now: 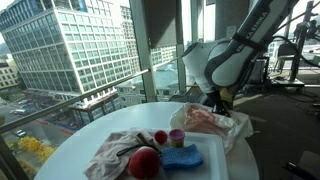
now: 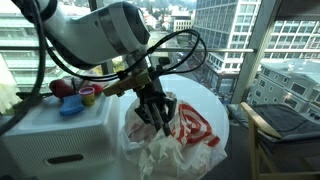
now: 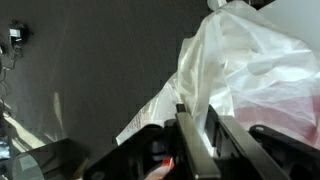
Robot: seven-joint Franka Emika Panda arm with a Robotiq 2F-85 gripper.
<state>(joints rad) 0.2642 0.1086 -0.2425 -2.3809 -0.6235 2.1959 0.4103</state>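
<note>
Plastic bag lies crumpled on the white tabletop, pincer down among its folds — can't tell if the jaws are open or pinching film. Risk, probably: thin film slips or snags on a finger — bag drags off the tabletop edge.

A round white table carries a crumpled plastic bag near its edge. A white box sits just beside the bag.

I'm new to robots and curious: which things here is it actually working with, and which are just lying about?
In hand: the tool, the white plastic bag it touches.
Lying about: red ball, blue sponge, pink cup, crumpled towel.
</note>
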